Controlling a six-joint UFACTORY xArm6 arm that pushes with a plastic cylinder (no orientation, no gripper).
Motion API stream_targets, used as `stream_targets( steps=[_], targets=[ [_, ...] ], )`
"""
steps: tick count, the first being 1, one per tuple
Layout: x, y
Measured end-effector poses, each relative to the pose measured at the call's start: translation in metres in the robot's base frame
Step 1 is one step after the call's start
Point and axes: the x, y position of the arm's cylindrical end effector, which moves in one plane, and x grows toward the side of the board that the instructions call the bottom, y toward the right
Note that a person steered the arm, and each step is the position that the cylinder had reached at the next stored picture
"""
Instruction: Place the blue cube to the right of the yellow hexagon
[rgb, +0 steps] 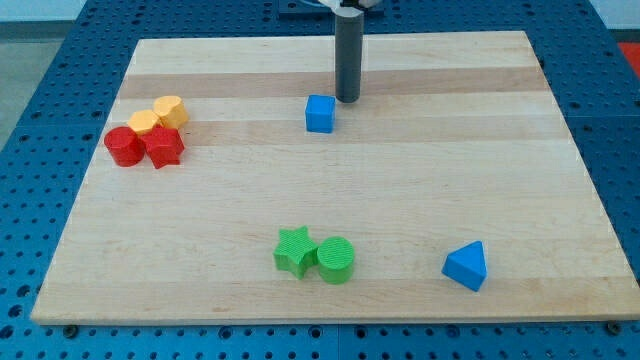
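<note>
The blue cube (320, 113) sits on the wooden board (420, 190) near the view's top centre. My tip (347, 99) is just to the cube's upper right, close to it but apart. Two yellow blocks sit at the view's left: one (171, 109) at the upper right of the cluster, another (144, 124) touching it at its lower left. Which one is the hexagon I cannot tell. The cube is far to their right.
A red cylinder (125, 146) and a red star (163, 147) touch the yellow blocks from below. A green star (295, 250) and a green cylinder (336, 260) sit at the bottom centre. A blue triangular block (466, 266) lies at the bottom right.
</note>
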Motion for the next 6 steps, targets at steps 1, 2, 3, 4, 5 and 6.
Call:
stream_targets(
  steps=[1, 2, 3, 4, 5, 6],
  targets=[
    [0.009, 0.002],
    [0.015, 0.002],
    [0.026, -0.002],
    [0.036, -0.028],
    [0.036, -0.055],
    [0.037, -0.094]
  ],
)
